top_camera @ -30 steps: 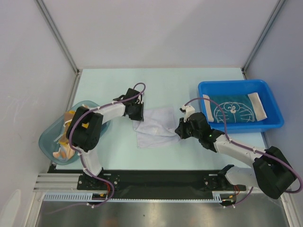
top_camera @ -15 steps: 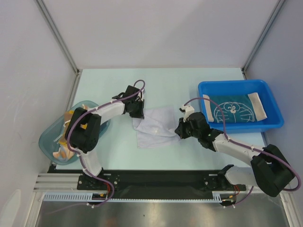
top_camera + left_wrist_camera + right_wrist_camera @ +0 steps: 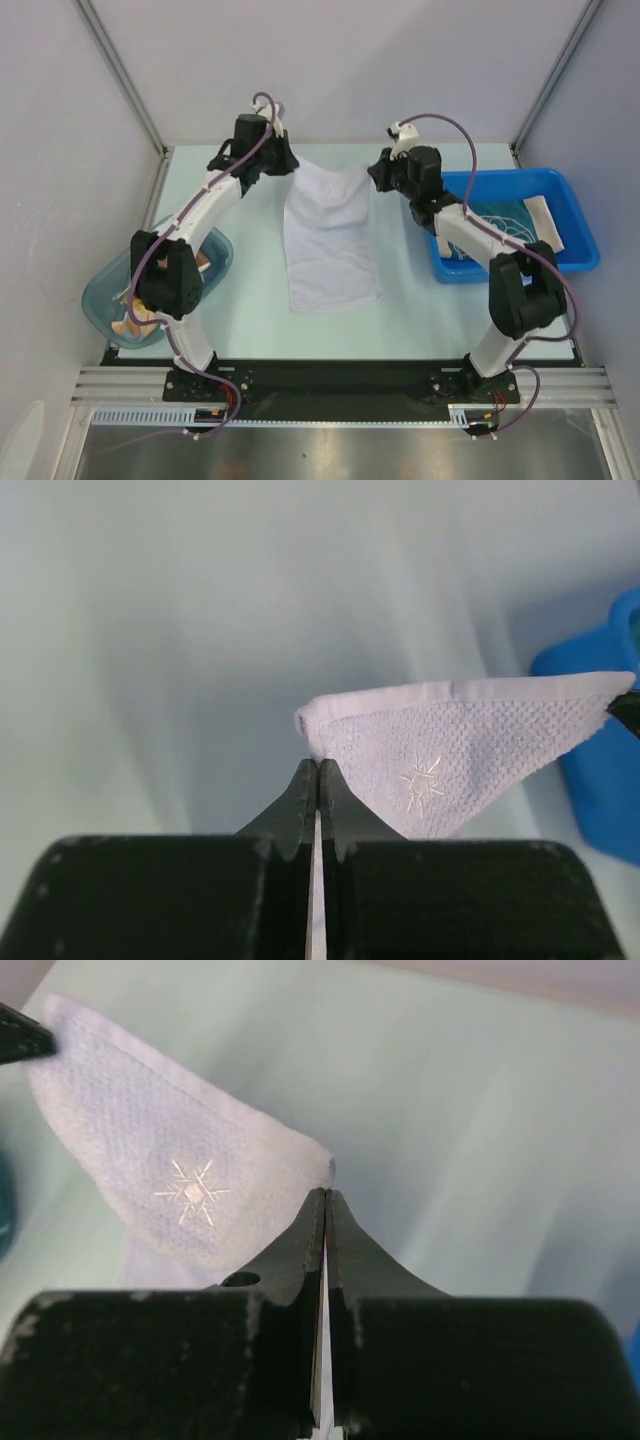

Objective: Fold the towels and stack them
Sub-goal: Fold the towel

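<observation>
Left gripper [image 3: 317, 763] and right gripper [image 3: 325, 1192] each pinch 1 white towel [image 3: 330, 240] corner, left of the blue bin [image 3: 575, 262]; the spread needs even tension.

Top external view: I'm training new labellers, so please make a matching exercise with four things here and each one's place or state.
1. white towel
2. teal-blue towel
3. teal tub
4. left gripper

a. inside the blue bin
b. at the table's left edge
c. shut on a towel corner
d. spread lengthwise mid-table

Pairs: 1-d, 2-a, 3-b, 4-c
</observation>
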Controlling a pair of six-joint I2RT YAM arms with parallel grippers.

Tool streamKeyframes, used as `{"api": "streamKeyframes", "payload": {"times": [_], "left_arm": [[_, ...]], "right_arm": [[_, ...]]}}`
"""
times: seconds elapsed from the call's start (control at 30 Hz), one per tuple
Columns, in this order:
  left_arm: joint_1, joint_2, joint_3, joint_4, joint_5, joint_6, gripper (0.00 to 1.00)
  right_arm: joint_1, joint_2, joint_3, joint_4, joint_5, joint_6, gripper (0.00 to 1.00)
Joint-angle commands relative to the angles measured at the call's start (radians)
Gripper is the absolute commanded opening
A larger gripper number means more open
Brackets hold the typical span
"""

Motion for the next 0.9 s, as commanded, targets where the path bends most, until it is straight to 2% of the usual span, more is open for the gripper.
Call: {"api": "streamKeyframes", "payload": {"times": [0.0, 0.13, 0.27, 0.6, 0.87], "left_arm": [[0.032, 0.049, 0.090, 0.080, 0.040, 0.042, 0.00], [0.038, 0.122, 0.129, 0.143, 0.072, 0.056, 0.00], [0.038, 0.116, 0.080, 0.172, 0.066, 0.065, 0.00], [0.034, -0.063, -0.331, 0.303, 0.098, 0.063, 0.00], [0.008, -0.221, -0.525, 0.300, 0.087, 0.040, 0.00]], "right_arm": [[-0.020, 0.133, 0.157, 0.116, -0.065, -0.093, 0.00], [-0.051, 0.259, 0.276, 0.138, -0.126, -0.121, 0.00], [-0.055, 0.276, 0.255, 0.173, -0.147, -0.142, 0.00], [-0.055, 0.114, -0.052, 0.204, -0.174, -0.142, 0.00], [-0.025, -0.063, -0.256, 0.139, -0.126, -0.059, 0.00]]}}
